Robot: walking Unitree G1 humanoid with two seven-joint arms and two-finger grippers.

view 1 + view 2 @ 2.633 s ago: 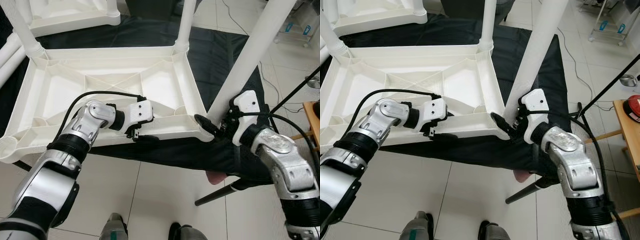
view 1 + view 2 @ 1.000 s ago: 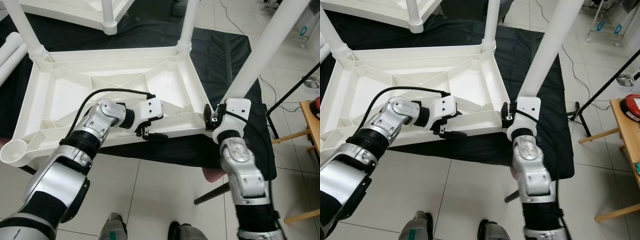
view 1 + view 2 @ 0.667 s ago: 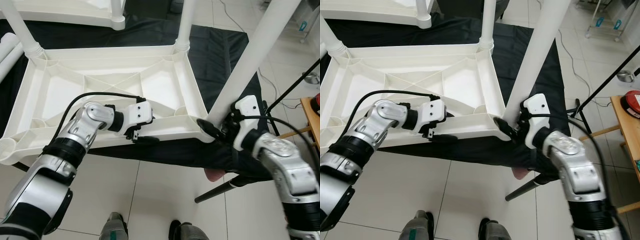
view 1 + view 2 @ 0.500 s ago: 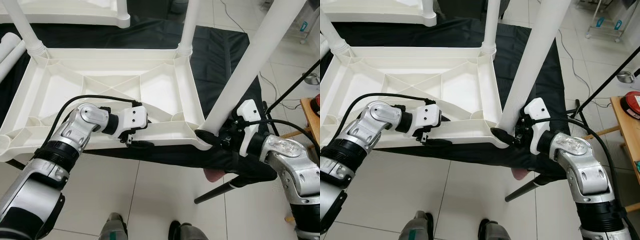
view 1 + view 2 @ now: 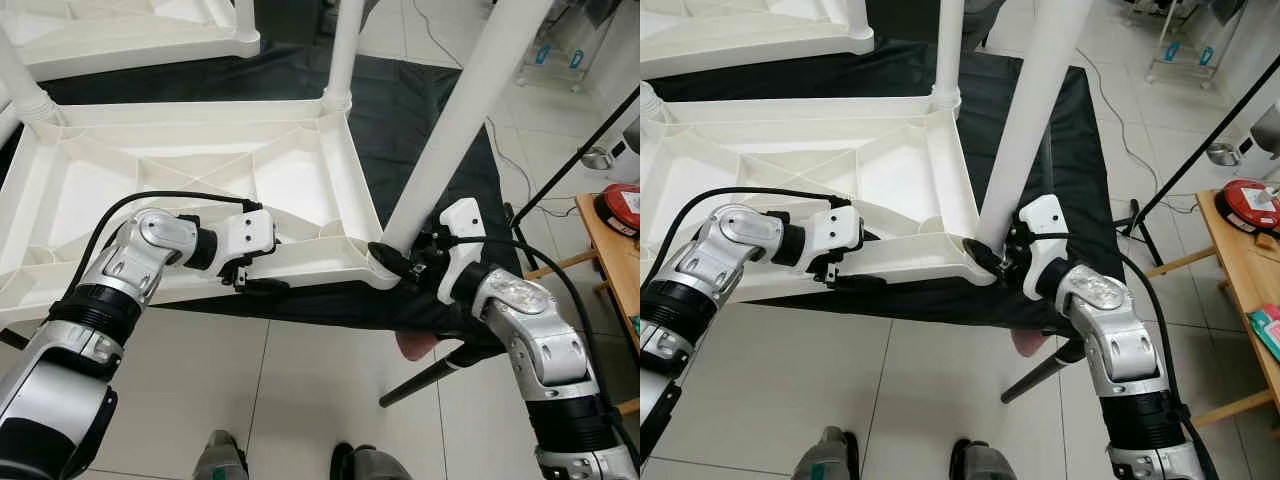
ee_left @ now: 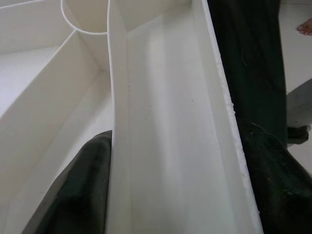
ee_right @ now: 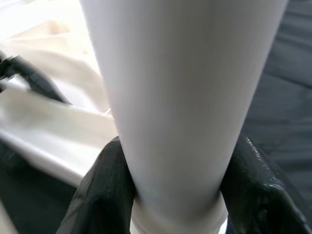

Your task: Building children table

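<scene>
A white plastic tabletop lies upside down on a black cloth, ribs showing. My left gripper is shut on its front rim, one black finger inside the rim and one outside. A long white leg leans up to the right from the tabletop's front right corner. My right gripper is shut on the leg's lower end, with a finger on each side. Whether the leg's end sits in the corner socket is hidden.
Another white leg stands at the far right corner. A second white table lies at the back left. A wooden table with a red object is on the right. A black stand leg crosses the tiles near my feet.
The camera has shifted. Both grippers keep their holds. My right elbow is out to the right while its gripper stays at the foot of the leg by the corner.
</scene>
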